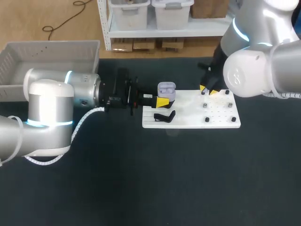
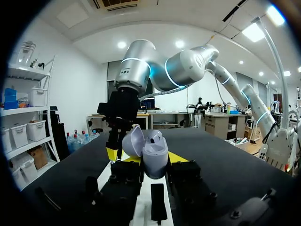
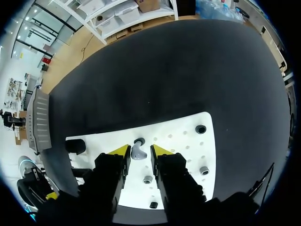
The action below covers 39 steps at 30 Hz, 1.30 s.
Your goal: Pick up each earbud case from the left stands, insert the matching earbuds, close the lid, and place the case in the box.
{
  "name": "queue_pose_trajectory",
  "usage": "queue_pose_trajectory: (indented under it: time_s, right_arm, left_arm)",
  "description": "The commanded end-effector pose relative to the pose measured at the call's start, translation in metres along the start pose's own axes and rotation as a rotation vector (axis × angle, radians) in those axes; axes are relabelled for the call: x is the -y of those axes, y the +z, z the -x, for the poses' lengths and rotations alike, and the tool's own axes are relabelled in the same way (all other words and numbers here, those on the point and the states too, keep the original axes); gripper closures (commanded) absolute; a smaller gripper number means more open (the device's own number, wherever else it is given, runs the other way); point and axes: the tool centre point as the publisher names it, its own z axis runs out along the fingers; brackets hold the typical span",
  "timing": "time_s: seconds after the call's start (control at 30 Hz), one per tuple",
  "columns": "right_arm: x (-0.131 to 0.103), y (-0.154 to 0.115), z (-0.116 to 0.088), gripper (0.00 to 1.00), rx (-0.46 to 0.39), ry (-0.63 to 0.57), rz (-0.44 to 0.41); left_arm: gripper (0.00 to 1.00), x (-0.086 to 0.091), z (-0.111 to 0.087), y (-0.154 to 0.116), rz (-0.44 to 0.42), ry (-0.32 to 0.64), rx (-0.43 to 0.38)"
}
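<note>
Left hand (image 1: pixel 163 98) is clenched on the lavender earbud case (image 1: pixel 166 88). The case is upright with its lid swung open, held over the 9 o'clock end of the white board (image 1: pixel 221 117).

Right hand (image 1: pixel 208 90) is at the board's 12 o'clock edge, with a grey earbud (image 3: pixel 138 152) in its gap. I cannot tell whether it is grasping the earbud.

Key relation: the open case lies at 9 o'clock from the right hand, near, cavity facing up. Judgement: the right arm must carry the earbud that way.

The box (image 1: pixel 47 49) sits at 10 o'clock from the case, so the left arm is nearer it.
</note>
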Motion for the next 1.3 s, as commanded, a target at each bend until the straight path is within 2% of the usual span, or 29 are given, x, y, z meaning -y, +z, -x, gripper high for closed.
queue_pose_trajectory:
  time_s: [0.03, 0.27, 0.33, 0.5, 0.7, 1.0, 1.2, 1.3]
  right_arm:
    - [-0.001, 0.0, 0.0, 0.74, 0.002, 0.003, -0.004]
    - [0.0, 0.002, 0.001, 0.89, 0.0, 0.002, -0.014]
    - [0.0, 0.003, 0.001, 1.0, -0.001, 0.001, -0.017]
    - [0.0, -0.001, 0.001, 1.0, 0.0, -0.002, -0.02]
    - [-0.003, -0.021, -0.003, 1.0, 0.016, -0.019, -0.037]
    - [-0.01, -0.078, -0.015, 1.0, 0.044, -0.066, -0.033]
    - [-0.021, -0.113, -0.03, 1.0, 0.003, -0.142, -0.044]
    - [-0.029, -0.124, -0.04, 1.0, -0.047, -0.191, -0.06]
  left_arm:
    - [1.0, 0.001, 0.0, 0.0, 0.005, 0.003, 0.002]
    - [1.0, 0.001, 0.0, 0.0, 0.005, 0.003, 0.002]
    - [1.0, 0.001, 0.0, 0.0, 0.005, 0.003, 0.002]
    - [1.0, 0.001, 0.0, 0.0, 0.005, 0.003, 0.002]
    - [1.0, 0.001, 0.0, 0.0, 0.005, 0.003, 0.002]
    - [1.0, 0.001, 0.0, 0.0, 0.005, 0.003, 0.002]
    - [1.0, 0.001, 0.0, 0.0, 0.005, 0.003, 0.002]
    - [1.0, 0.001, 0.0, 0.0, 0.005, 0.003, 0.002]
